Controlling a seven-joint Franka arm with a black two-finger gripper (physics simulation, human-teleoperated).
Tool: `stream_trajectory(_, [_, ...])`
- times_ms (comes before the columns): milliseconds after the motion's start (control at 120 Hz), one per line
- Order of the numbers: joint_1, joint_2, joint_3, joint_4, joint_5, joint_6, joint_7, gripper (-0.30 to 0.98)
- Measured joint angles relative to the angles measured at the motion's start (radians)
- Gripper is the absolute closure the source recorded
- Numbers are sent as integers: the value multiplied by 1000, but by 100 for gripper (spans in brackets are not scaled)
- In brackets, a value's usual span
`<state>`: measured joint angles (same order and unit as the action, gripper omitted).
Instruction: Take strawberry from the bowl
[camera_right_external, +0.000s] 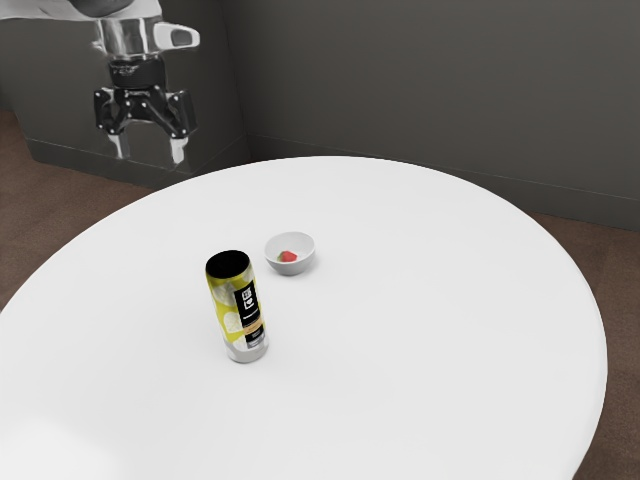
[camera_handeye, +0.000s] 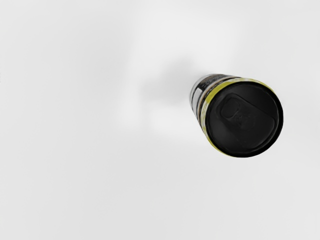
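Closest to the camera, just left of the centre of the exterior view, a tall can (camera_right_external: 237, 308) stands upright on the round white counter (camera_right_external: 430, 330). Its lid (camera_handeye: 255, 125) is black, its label (camera_right_external: 248, 312) mixes yellow and white with a black panel, and its base is silvery. A little higher in the frame and slightly to the right sits a small pale bowl (camera_right_external: 291, 268), near the can but apart from it. The strawberry (camera_right_external: 289, 257) is inside that bowl, red with a bit of green at its left side, resting low, below the rim. At the upper left of the exterior view the white arm (camera_right_external: 40, 9) enters, and from it the black tool (camera_right_external: 150, 148) hangs pointing down, open, with its two pale fingers (camera_right_external: 179, 150) well apart. In the frame it is above and to the left of both can and bowl, touching neither. Seen from above in the wrist view, the can shows its dark round lid and some of the yellow and black label down its side, with a soft grey shadow (camera_handeye: 167, 85) on the counter beside it. Dark grey wall (camera_right_external: 430, 90) fills the upper background, and brown floor (camera_right_external: 600, 250) shows at both sides of the counter.
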<state>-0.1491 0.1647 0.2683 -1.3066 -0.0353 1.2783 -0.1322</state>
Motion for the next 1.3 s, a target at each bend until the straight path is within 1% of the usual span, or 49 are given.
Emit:
stream_trajectory(200, [2, 17, -3, 14, 3, 139, -42, 0])
stream_trajectory(258, [0, 71, -4, 41, 7, 203, -53, 0])
stream_trajectory(383, [-1, 257, -5, 94, 5, 427, -109, 0])
stream_trajectory(400, [-1, 278, -4, 103, -5, 453, -119, 0])
stream_trajectory(417, [4, 297, -3, 109, -27, 476, -130, 0])
stream_trajectory(475, [39, 357, 0, 128, -139, 544, -163, 0])
stream_trajectory(550, [60, 434, 0, 168, -234, 601, -207, 0])
stream_trajectory(642, [68, 502, 2, 207, -294, 639, -265, 0])
stream_trajectory(775, [71, 568, 2, 203, -328, 711, -341, 0])
stream_trajectory(833, [72, 607, 5, 206, -335, 728, -377, 0])
stream_trajectory(900, [72, 672, 24, 251, -342, 726, -422, 0])
stream_trajectory(992, [72, 721, 32, 275, -345, 718, -481, 3])
stream_trajectory(1175, [65, 741, 32, 282, -339, 706, -590, 17])
stream_trajectory(1300, [47, 741, 30, 298, -335, 703, -656, 24])
